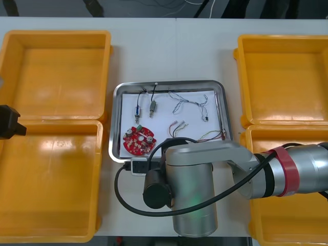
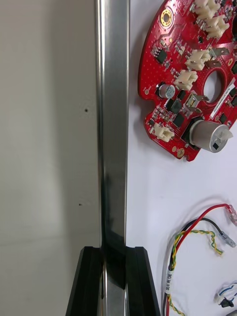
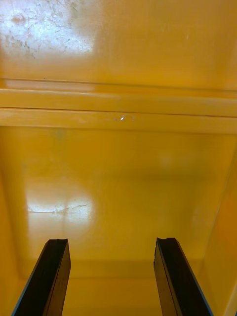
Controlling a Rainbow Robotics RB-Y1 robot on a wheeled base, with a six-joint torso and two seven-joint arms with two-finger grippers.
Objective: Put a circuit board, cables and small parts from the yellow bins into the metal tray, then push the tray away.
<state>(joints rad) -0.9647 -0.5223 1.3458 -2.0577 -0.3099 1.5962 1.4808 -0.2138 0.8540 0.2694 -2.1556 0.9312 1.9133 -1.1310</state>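
- The far left bin [image 1: 56, 72] and near left bin [image 1: 51, 179] sit at 9 o'clock from the tray [image 1: 169, 83]. Both look bare inside, so I judge that their share is already handed over.
- The left tool [image 3: 112, 244] hangs over the left bins, close to where their rims meet. Its fingers [image 3: 49, 276] are spread wide with nothing between them, and it looks parked clear of the work.
- The tray stands in the middle of the surface [image 1: 169, 46], white inside, and holds the load:
  - the circuit board [image 1: 138, 140] at its 7 o'clock corner
  - two small metal parts [image 1: 138, 110] on black leads at 11 o'clock
  - the blue-and-white cable [image 1: 187, 105] at 1 o'clock
  - the red-and-yellow cable [image 1: 212, 136] at 4 o'clock
- Everything lies flat inside the rim, so it should ride along when the tray slides.
- The board carries a white strip [image 2: 217, 106] of print that is too small to read. The red-and-yellow cable has a white label with print on it too.
- The right tool [image 2: 114, 249] is at the tray's 6 o'clock rim, clamped on it with one finger outside over the surface and one inside. The red-and-yellow cable lies near the inner finger. I judge this hold is for pushing the tray toward 12 o'clock.
- The right arm [image 1: 205, 169] reaches in from 3 o'clock, across the near right bin [image 1: 271, 136].
- The far right bin [image 1: 282, 77] looks bare.
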